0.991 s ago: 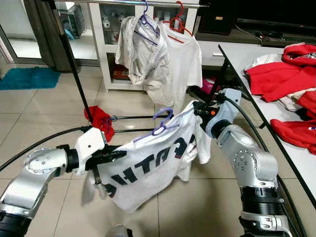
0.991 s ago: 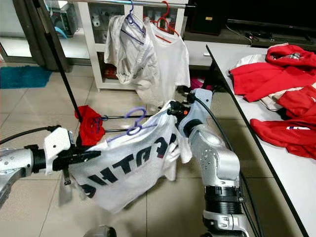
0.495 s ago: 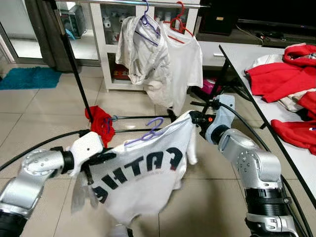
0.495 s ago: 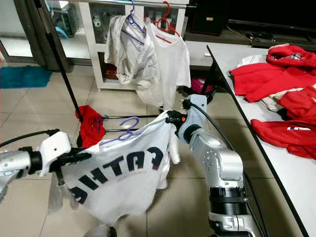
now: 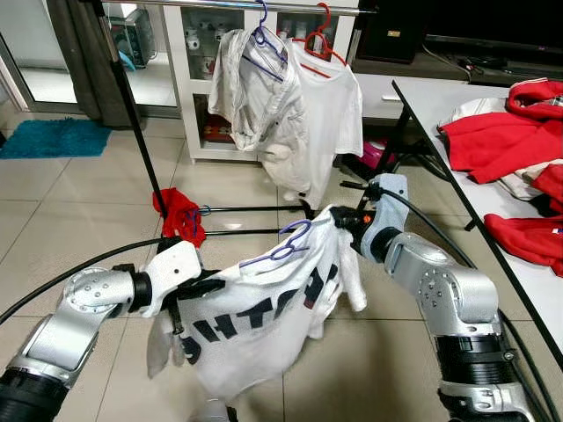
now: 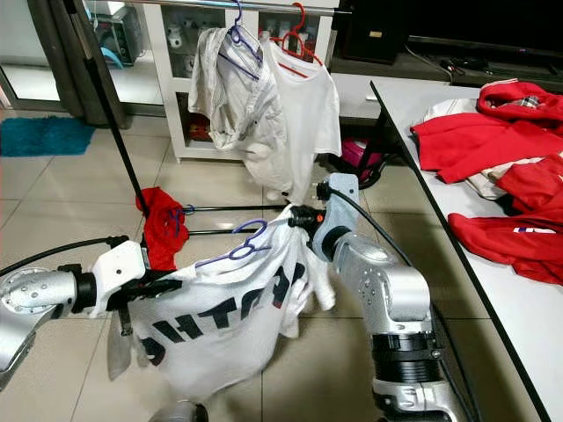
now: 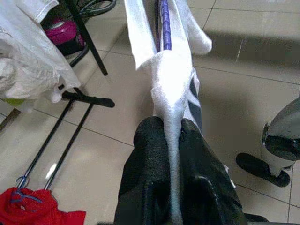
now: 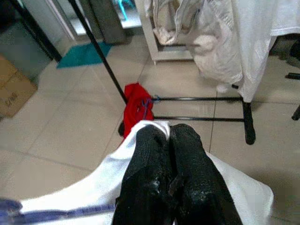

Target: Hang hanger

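Observation:
A white T-shirt with dark lettering hangs on a purple hanger, stretched between my two arms above the tiled floor. My left gripper is shut on the shirt's left shoulder; in the left wrist view its fingers pinch the white cloth with the purple hanger beyond. My right gripper is shut on the shirt's right shoulder; the right wrist view shows its fingers pressed together over the cloth. The clothes rail runs across the top, ahead of me.
On the rail hang a cream shirt on a purple hanger and a white T-shirt on a red hanger. A red garment lies by the rack's base bars. A table with red clothes stands on the right.
The shirt has bunched narrower between the grippers. My left gripper moved down a little, the right gripper dropped a little, and the hanger hook shifted right.

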You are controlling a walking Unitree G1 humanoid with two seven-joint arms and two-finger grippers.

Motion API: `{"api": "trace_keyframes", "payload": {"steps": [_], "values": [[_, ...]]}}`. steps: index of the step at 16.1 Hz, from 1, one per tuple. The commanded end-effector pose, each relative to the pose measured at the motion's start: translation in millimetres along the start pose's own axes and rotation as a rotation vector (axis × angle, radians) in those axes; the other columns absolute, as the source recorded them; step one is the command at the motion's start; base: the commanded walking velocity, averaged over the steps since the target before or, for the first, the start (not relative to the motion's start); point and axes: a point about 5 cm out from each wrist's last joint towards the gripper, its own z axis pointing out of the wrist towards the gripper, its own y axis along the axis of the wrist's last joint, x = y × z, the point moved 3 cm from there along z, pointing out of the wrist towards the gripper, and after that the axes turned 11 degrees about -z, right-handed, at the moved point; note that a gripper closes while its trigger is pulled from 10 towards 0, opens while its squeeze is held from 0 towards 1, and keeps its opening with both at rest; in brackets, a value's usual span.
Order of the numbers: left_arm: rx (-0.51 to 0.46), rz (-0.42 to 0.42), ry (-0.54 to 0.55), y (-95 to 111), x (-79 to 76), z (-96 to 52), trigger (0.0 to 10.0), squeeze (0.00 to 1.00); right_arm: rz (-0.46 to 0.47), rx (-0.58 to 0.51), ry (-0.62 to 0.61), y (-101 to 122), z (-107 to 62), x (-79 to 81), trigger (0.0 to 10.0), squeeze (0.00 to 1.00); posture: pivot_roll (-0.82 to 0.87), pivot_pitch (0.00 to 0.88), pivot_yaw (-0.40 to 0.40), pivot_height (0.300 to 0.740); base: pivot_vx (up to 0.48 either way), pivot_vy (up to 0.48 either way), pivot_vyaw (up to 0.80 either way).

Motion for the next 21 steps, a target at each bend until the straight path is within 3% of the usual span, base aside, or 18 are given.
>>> {"api": "trace_keyframes", "payload": {"steps": [1, 2, 6, 10, 11, 12, 14, 15, 17, 21], "values": [[-0.027, 0.019, 0.017, 7, 4.9, -0.8, 0.0, 0.0, -0.035, -0.019, 0.011, 7, -3.9, 1.9, 10.0, 0.87, -0.02, 0.006, -0.045, 0.74, 0.0, 0.0, 0.0], [-0.037, 0.019, 0.029, 8, 6.7, -2.2, 0.0, 0.0, -0.052, -0.013, 0.021, 7, -4.1, 2.1, 10.0, 1.0, -0.02, 0.008, -0.047, 0.74, 0.0, 0.0, 0.0], [-0.086, 0.007, 0.011, 13, 3.8, -3.4, 0.0, 0.0, -0.069, -0.028, 0.051, 11, -4.5, 0.8, 10.0, 1.0, -0.02, 0.01, -0.049, 0.74, 0.0, 0.0, 0.0], [-0.135, 0.009, 0.038, 18, 8.3, -7.5, 0.0, 0.0, -0.147, -0.126, 0.132, 32, -12.3, -3.8, 10.0, 1.0, -0.02, 0.01, -0.048, 0.74, 0.0, 0.0, 0.0], [-0.148, 0.012, 0.042, 19, 9.5, -9.4, 0.0, 0.0, -0.189, -0.14, 0.154, 36, -16.2, -8.9, 10.0, 1.0, -0.02, 0.01, -0.048, 0.74, 0.0, 0.0, 0.0], [-0.17, 0.021, 0.032, 21, 8.6, -12.1, 0.0, 0.0, -0.3, -0.165, 0.209, 40, -23.8, -15.2, 10.0, 1.0, -0.02, 0.011, -0.049, 0.74, 0.0, 0.0, 0.0], [-0.212, 0.026, 0.005, 24, 4.7, -15.8, 0.0, 0.0, -0.431, -0.213, 0.331, 46, -36.2, -14.0, 10.0, 1.0, -0.02, 0.01, -0.048, 0.74, 0.0, 0.0, 0.0], [-0.218, 0.026, -0.001, 24, 3.9, -16.5, 0.0, 0.0, -0.443, -0.223, 0.359, 47, -38.8, -13.2, 10.0, 1.0, -0.02, 0.01, -0.048, 0.74, 0.0, 0.0, 0.0], [-0.238, 0.033, -0.041, 24, -1.8, -19.3, 0.0, 0.0, -0.549, -0.25, 0.463, 54, -48.2, -9.8, 10.0, 0.0, -0.02, 0.01, -0.048, 0.74, 0.0, 0.0, 0.0], [-0.288, 0.052, -0.084, 33, -6.3, -21.2, 0.0, 0.0, -0.774, -0.222, 0.615, 50, -48.0, 0.4, 10.0, 0.0, -0.02, 0.008, -0.052, 0.74, 0.0, 0.0, 0.0]]}}
